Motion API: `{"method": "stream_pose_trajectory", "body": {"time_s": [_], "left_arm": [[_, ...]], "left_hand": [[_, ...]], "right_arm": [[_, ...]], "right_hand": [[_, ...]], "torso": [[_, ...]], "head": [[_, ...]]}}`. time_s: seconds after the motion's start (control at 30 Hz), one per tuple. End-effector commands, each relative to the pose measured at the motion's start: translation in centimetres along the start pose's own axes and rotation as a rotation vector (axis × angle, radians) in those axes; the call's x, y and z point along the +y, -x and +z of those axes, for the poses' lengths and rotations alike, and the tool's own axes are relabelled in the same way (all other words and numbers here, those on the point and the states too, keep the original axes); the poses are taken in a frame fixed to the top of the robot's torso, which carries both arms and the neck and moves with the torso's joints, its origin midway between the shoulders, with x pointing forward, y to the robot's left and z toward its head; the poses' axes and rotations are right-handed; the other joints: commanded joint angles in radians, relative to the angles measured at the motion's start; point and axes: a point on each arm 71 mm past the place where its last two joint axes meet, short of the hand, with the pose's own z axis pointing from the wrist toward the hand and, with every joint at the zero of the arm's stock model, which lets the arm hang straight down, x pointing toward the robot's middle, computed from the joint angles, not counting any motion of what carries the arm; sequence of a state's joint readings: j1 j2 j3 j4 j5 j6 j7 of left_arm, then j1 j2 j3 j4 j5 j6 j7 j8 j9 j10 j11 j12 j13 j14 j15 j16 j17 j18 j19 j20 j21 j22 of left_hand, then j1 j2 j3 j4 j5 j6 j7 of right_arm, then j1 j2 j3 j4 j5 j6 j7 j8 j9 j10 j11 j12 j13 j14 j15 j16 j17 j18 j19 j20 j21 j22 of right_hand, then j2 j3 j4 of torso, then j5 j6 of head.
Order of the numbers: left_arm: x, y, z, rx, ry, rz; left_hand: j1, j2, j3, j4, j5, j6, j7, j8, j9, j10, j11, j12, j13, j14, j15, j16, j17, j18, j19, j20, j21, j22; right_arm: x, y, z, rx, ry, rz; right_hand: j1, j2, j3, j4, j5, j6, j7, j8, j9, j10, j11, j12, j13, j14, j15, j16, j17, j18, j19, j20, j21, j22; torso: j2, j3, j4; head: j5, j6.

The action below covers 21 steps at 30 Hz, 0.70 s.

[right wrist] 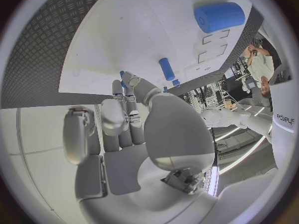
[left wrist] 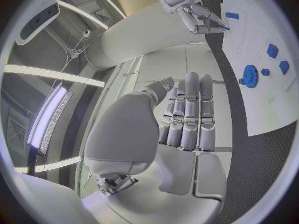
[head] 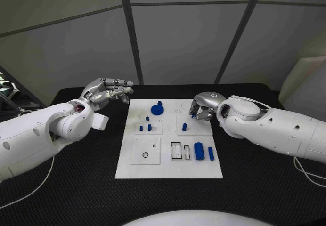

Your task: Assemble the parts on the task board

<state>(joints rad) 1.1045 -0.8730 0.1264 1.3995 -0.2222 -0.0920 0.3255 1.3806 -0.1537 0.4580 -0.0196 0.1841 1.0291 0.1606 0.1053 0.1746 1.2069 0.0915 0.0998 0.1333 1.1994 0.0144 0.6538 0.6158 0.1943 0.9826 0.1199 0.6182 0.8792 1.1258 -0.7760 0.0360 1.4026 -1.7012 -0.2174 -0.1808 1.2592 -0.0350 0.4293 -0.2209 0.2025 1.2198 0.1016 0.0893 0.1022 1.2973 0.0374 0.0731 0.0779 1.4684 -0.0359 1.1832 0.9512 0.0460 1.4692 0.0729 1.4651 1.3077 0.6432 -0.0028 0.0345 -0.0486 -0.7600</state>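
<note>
The task board [head: 170, 167] lies flat in the middle of the black surface [head: 75, 188], with the blue parts spread across it. A gear-shaped part [head: 157, 110] sits near the far edge; small pegs [head: 149, 127] stand in a raised block on the left side; a single peg [head: 184, 126] stands in the block to the right. Toward the near right, a thick cylinder [head: 198, 150] and a thin pin [head: 210, 153] lie side by side, just beside two empty rectangular slots [head: 181, 150].

The left hand [head: 109, 93] hovers off the board's far left corner, fingers extended close together and holding nothing. The right hand [head: 205, 106] hangs over the board's far right area, fingers curled downward; a small blue piece [right wrist: 122, 75] shows at its fingertips [right wrist: 131, 78] in the right wrist view, but whether it is pinched or merely touched cannot be told.

The parts appear rigid, light and smooth-sided, probably moulded plastic, so they should neither deform nor break under a modest grip but may slip or roll. The cylinder and pin are best taken across their diameter at mid-length; the gear by its raised hub or opposing rim teeth; standing pegs by their upper ends.
</note>
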Motion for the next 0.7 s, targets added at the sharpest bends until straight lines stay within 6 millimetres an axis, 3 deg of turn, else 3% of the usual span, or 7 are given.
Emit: {"method": "stream_pose_trajectory", "body": {"time_s": [0.03, 0.23, 0.4, 0.7], "left_arm": [[-0.1, 0.0, 0.1, 0.002, -0.005, -0.008], [-0.1, 0.0, 0.1, 0.002, -0.003, -0.008], [0.0, -0.2, 0.2, 0.006, -0.003, -0.010], [0.0, -0.6, 0.5, 0.014, -0.004, -0.014]], "left_hand": [[-0.001, 0.006, -0.005, -0.001, 0.003, 0.003, 0.003, -0.003, 0.001, 0.004, 0.002, 0.002, 0.001, 0.005, 0.001, -0.007, -0.001, -0.012, 0.005, 0.002, -0.005, -0.001], [-0.001, 0.006, -0.006, -0.002, 0.003, 0.002, 0.003, -0.004, 0.002, 0.003, 0.002, 0.002, 0.001, 0.005, 0.002, -0.008, -0.001, -0.012, 0.004, 0.002, -0.006, -0.001], [-0.001, 0.006, -0.006, -0.002, 0.003, 0.002, 0.003, -0.004, 0.002, 0.003, 0.002, 0.002, 0.001, 0.005, 0.002, -0.008, -0.001, -0.012, 0.004, 0.002, -0.006, -0.001], [-0.001, 0.006, -0.006, -0.002, 0.003, 0.002, 0.003, -0.004, 0.002, 0.003, 0.002, 0.002, 0.001, 0.005, 0.002, -0.008, -0.001, -0.012, 0.004, 0.002, -0.006, -0.001]], "right_arm": [[0.2, 1.0, -0.4, -0.059, 0.010, 0.008], [1.5, 2.0, -1.1, -0.079, 0.043, 0.041], [4.7, 2.6, -1.5, -0.096, 0.128, 0.076], [10.5, 2.8, -1.0, -0.089, 0.271, 0.117]], "right_hand": [[-0.008, 0.000, -0.009, 0.001, 0.004, 0.009, -0.002, 0.004, 0.003, 0.007, 0.001, -0.004, 0.000, 0.009, -0.007, 0.005, 0.000, -0.014, 0.041, -0.007, 0.005, 0.143], [-0.009, 0.000, -0.011, 0.001, 0.004, 0.010, -0.003, 0.003, 0.003, 0.007, 0.001, -0.004, 0.000, 0.009, -0.007, 0.005, 0.001, -0.015, 0.042, -0.007, 0.008, 0.146], [-0.010, 0.000, -0.011, 0.002, 0.004, 0.010, -0.003, 0.003, 0.003, 0.007, 0.001, -0.005, 0.000, 0.009, -0.007, 0.005, -0.001, -0.016, 0.043, -0.007, 0.009, 0.148], [-0.010, 0.001, -0.011, 0.002, 0.004, 0.010, -0.003, 0.003, 0.003, 0.007, 0.001, -0.005, 0.000, 0.008, -0.007, 0.003, -0.003, -0.016, 0.043, -0.007, 0.010, 0.148]], "torso": [[0.000, -0.0009, -0.0002], [0.001, 0.0001, 0.0006], [0.002, 0.0008, 0.0035], [0.002, -0.0018, 0.0035]], "head": [[0.000, -0.001], [0.005, -0.002], [0.017, -0.006], [0.056, -0.017]]}}
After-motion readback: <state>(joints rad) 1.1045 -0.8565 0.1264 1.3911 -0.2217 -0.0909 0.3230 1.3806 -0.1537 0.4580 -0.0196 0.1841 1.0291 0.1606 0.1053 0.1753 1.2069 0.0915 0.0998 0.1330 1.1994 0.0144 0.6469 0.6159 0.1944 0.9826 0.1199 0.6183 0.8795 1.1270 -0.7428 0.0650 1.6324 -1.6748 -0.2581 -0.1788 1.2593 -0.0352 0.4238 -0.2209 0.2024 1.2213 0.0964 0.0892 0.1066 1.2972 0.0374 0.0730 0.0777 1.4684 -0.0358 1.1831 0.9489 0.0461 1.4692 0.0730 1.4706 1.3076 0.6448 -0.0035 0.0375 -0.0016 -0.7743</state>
